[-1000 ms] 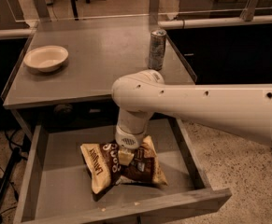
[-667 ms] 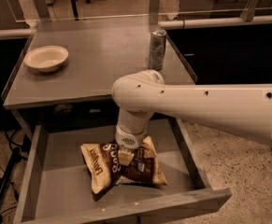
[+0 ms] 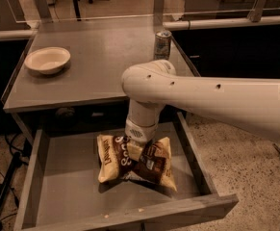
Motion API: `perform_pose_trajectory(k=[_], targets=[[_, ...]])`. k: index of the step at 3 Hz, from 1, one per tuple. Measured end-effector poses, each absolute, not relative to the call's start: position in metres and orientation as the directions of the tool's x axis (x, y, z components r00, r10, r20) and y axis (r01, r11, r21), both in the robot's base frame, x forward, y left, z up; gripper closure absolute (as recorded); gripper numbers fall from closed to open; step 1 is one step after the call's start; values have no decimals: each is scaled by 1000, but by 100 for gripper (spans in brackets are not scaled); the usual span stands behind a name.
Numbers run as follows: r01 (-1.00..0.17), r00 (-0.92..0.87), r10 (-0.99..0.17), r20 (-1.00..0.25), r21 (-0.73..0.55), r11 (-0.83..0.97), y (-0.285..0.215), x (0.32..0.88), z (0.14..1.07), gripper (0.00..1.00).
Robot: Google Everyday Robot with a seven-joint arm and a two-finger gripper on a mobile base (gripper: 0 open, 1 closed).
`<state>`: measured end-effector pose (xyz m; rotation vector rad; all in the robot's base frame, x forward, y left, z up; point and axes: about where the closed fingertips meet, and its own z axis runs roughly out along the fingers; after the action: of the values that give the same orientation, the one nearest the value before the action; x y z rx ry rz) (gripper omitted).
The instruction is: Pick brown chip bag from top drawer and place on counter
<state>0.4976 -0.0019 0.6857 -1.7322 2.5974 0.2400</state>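
The brown chip bag (image 3: 151, 162) is held by my gripper inside the open top drawer (image 3: 62, 177), a little right of its middle, creased at its centre. My gripper (image 3: 133, 150) reaches straight down from the white arm (image 3: 216, 97) and its tip is closed on the middle of the bag. The wrist hides most of the gripper and part of the bag. The grey counter (image 3: 101, 57) stands directly behind and above the drawer.
A cream bowl (image 3: 47, 60) sits at the counter's left. A metal can (image 3: 162, 44) stands at its right edge. The drawer's side walls and front panel (image 3: 144, 216) enclose the bag. Dark cabinets with a white rail stand to the right, office chairs behind.
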Motion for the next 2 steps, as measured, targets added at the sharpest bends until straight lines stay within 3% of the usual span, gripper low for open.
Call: perform_pose_trajectory(k=[2], targets=[[-867,-491,-869,-58,128,482,-16,503,697,100]])
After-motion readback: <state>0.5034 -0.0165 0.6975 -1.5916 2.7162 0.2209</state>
